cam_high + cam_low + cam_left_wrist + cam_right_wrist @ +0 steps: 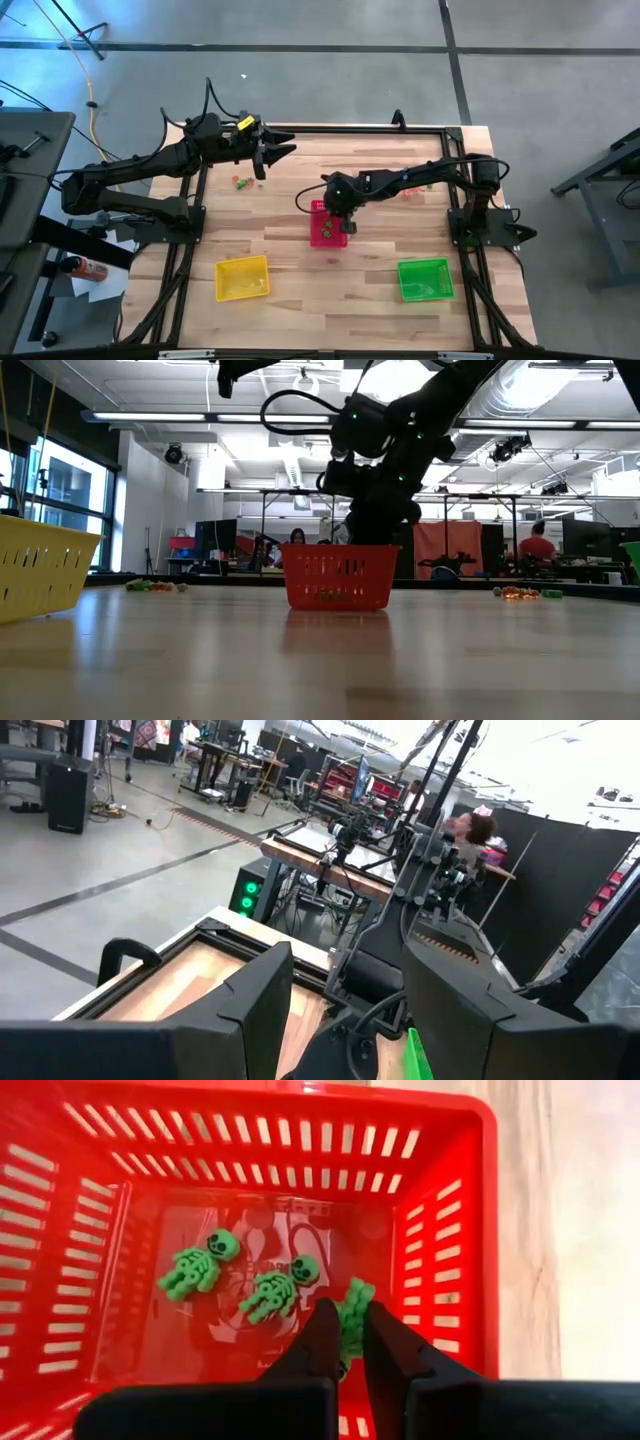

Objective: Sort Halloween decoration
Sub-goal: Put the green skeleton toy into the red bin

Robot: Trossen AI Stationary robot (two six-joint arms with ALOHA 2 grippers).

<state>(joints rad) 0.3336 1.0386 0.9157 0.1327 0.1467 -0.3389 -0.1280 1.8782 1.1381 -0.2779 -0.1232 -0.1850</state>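
Two green skeleton trinkets lie on the floor of the red mesh basket. My right gripper reaches down into this basket and is almost shut over a third green skeleton. More small decorations lie on the table at the far left and under the right arm. My left gripper hangs open and level above the table's far left part, holding nothing. My right gripper is almost shut, with the green skeleton at its fingertips. The fingers slant down from above into the red basket, near its right wall. Most of the figure is hidden behind the fingers; I cannot tell whether it touches the basket floor.
A yellow basket stands near the front left and a green basket near the front right. In the low view, trinkets lie far back on the left and on the right. People sit in the room beyond.
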